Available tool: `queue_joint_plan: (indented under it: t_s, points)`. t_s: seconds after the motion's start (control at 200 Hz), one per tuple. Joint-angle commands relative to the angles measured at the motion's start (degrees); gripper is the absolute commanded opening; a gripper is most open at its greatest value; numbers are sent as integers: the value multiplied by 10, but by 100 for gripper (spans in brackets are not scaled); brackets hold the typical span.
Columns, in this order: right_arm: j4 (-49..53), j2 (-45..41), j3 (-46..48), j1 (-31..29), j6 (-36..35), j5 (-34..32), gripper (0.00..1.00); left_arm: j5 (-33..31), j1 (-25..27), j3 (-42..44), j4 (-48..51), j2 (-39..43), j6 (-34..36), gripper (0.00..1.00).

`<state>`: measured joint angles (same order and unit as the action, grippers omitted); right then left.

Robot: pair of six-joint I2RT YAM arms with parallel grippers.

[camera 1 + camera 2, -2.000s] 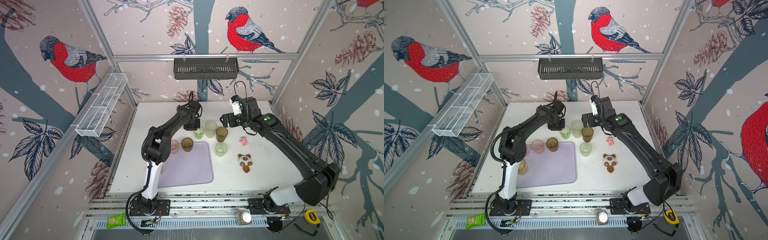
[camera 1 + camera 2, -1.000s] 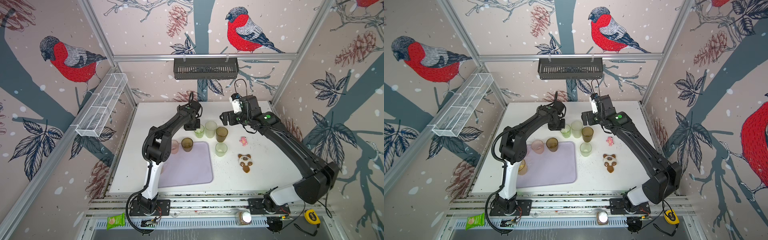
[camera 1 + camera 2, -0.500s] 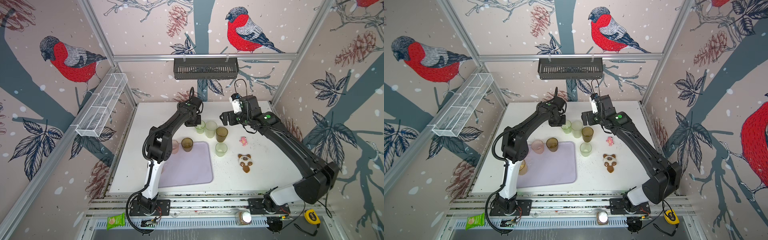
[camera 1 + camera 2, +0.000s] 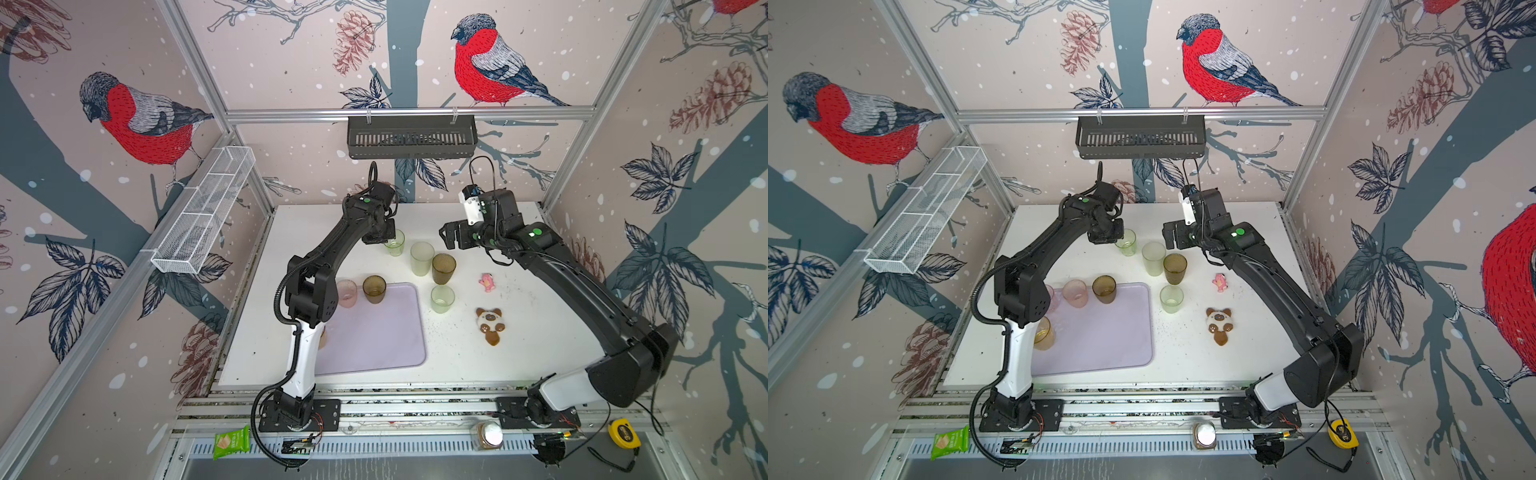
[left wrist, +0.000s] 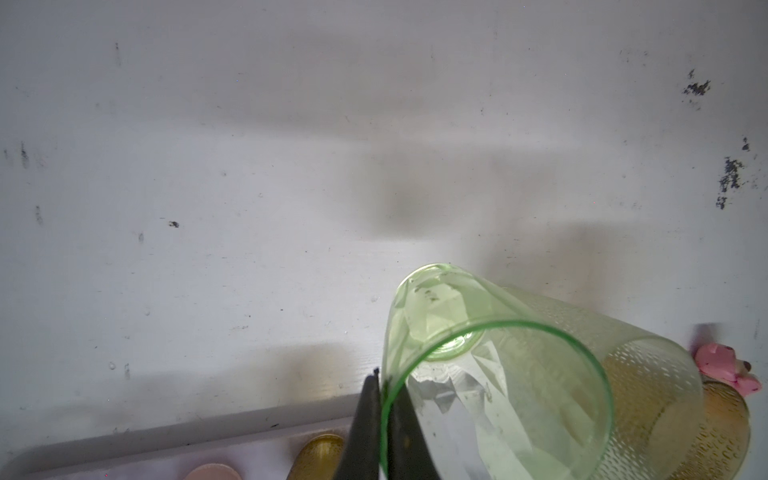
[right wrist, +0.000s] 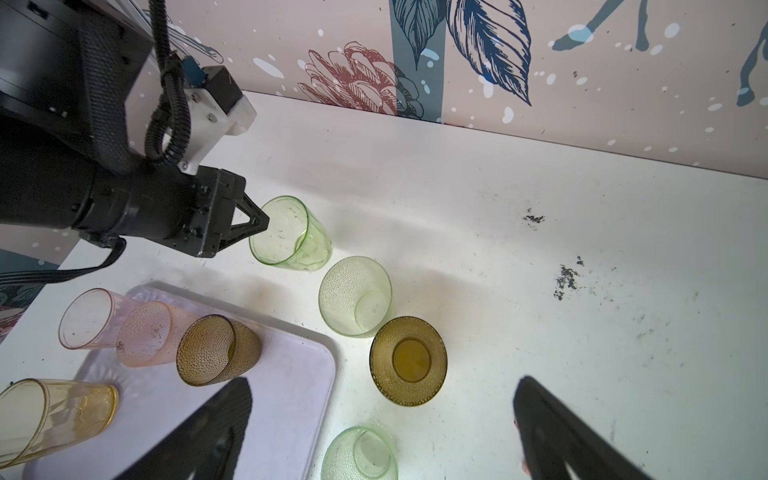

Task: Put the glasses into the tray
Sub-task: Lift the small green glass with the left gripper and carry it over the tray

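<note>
Left of middle, the tray lies on the counter. Higher up, the left pincer pinches the rim of a green glass. Further right, the right pincer gapes, holding nothing. At lower right, the tape measure has a label too small to read.

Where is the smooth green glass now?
In both top views the smooth green glass is at the table's far middle, rim pinched by the left gripper, just left of the frosted glass.
</note>
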<state>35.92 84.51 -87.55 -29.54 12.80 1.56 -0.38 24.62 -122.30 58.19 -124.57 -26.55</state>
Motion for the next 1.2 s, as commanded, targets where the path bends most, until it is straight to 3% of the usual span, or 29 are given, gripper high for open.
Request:
queue_joint_plan:
  t_s: [0.0, 0.255, 1.196]
  points:
    - [-9, -6, -3, -1, -10, -2, 100, -14, -6, -10, 27, 19, 7, 0]
    - [-19, -13, 8, -2, -8, 3, 100, -32, -8, 11, 52, 81, 8, 0]
    - [-25, -17, 20, -17, -10, 11, 100, -35, 18, 259, 116, 390, -63, 0]
